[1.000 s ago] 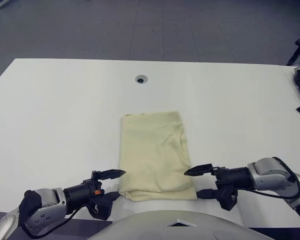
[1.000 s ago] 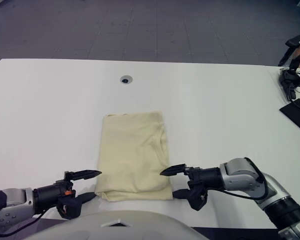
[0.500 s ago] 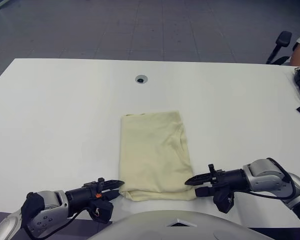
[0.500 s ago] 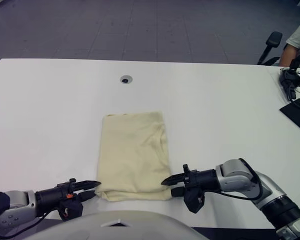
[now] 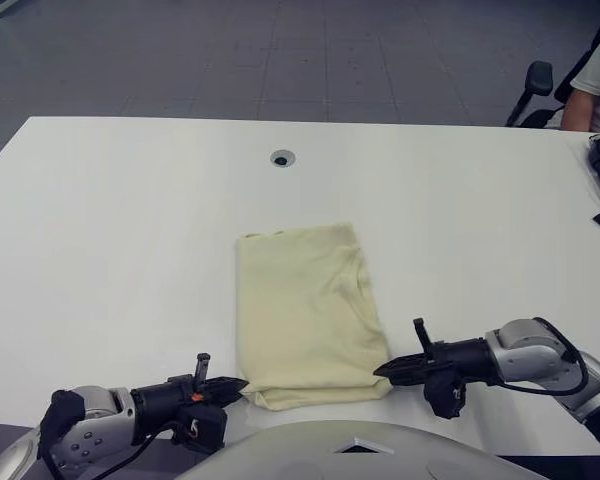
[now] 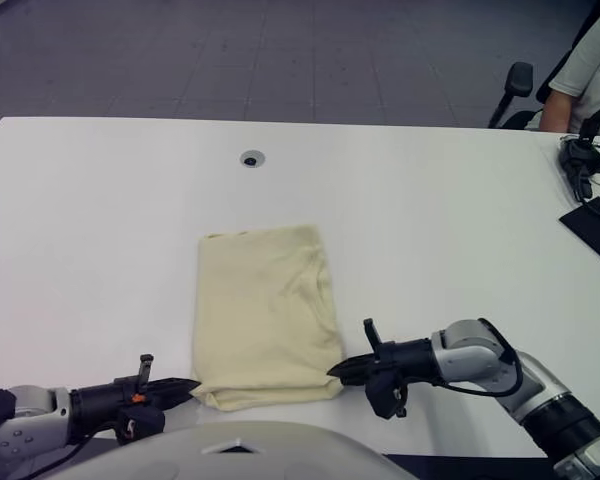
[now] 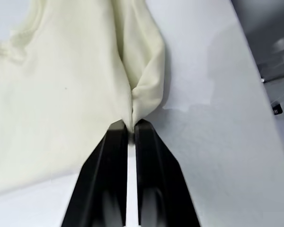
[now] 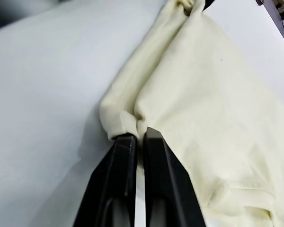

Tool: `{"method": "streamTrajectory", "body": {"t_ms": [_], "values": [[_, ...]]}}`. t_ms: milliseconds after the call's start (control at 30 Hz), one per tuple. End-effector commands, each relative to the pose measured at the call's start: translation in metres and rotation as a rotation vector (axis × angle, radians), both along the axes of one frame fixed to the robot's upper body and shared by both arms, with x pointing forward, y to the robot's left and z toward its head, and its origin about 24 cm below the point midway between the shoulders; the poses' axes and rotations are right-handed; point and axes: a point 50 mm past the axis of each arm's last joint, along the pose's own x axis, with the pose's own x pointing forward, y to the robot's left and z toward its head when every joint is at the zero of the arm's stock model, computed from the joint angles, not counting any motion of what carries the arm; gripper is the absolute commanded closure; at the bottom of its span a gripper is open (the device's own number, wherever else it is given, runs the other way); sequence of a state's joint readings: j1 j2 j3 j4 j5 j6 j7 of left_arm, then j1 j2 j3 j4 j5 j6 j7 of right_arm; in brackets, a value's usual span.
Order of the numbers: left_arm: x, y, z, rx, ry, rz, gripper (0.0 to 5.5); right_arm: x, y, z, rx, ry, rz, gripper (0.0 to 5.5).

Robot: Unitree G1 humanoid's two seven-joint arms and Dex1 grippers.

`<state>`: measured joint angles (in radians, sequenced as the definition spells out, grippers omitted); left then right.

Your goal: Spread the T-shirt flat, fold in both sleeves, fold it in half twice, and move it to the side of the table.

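Observation:
A pale yellow T-shirt (image 5: 305,310) lies folded into a tall rectangle on the white table (image 5: 110,230), its near edge close to the table's front. My left gripper (image 5: 238,384) is shut on the shirt's near left corner; the left wrist view shows the cloth (image 7: 132,90) pinched between the black fingers (image 7: 111,156). My right gripper (image 5: 382,370) is shut on the near right corner, where the right wrist view shows a rolled hem (image 8: 123,120) caught at the fingertips (image 8: 154,146). Both grippers sit low at the table surface.
A small round hole (image 5: 281,158) sits in the table behind the shirt. Black cables and a dark flat object (image 6: 590,190) lie at the far right edge. A person sits beyond the table's right corner. Bare tabletop spreads left and right of the shirt.
Both grippers stood open beside the shirt's near corners a second ago. They dropped to the table, moved inward and shut on the corners. The near edge of the shirt has bunched slightly.

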<state>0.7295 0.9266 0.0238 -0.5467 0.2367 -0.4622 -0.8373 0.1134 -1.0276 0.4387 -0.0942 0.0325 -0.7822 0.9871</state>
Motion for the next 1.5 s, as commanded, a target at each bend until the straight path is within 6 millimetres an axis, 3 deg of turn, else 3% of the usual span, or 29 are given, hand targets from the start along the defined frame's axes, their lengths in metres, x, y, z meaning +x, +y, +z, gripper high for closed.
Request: {"method": "streamTrajectory", "body": {"t_ms": [33,133,267,433,600,733,1000,1267,1500], "values": [[0.009,0.014,0.024,-0.131,0.166,0.12,5.47,0.015,-0.007,0.034,0.145,0.205,-0.122,5.47],[0.005,0.018,0.043,-0.22,0.281,0.137,5.47,0.021,-0.015,0.057,0.231,0.292,-0.133,5.47],[-0.002,0.019,0.064,-0.272,0.333,0.11,5.47,0.015,-0.015,0.079,0.336,0.373,-0.091,5.47],[-0.018,0.012,0.082,-0.287,0.347,0.061,5.47,0.006,-0.018,0.084,0.344,0.4,-0.075,5.47],[-0.016,0.011,0.085,-0.259,0.342,0.028,5.47,0.002,-0.018,0.085,0.334,0.398,-0.065,5.47],[0.004,0.016,0.08,-0.257,0.304,0.061,5.47,0.015,-0.022,0.079,0.286,0.341,-0.12,5.47],[0.066,0.011,0.054,-0.235,0.144,0.123,5.47,0.074,-0.015,0.062,0.284,0.085,-0.312,5.48],[0.102,0.016,0.035,-0.271,0.115,0.232,5.47,0.102,-0.006,0.041,0.256,0.066,-0.355,5.48],[0.115,0.02,0.022,-0.289,0.116,0.311,5.47,0.115,0.0,0.029,0.268,0.037,-0.394,5.48]]}}
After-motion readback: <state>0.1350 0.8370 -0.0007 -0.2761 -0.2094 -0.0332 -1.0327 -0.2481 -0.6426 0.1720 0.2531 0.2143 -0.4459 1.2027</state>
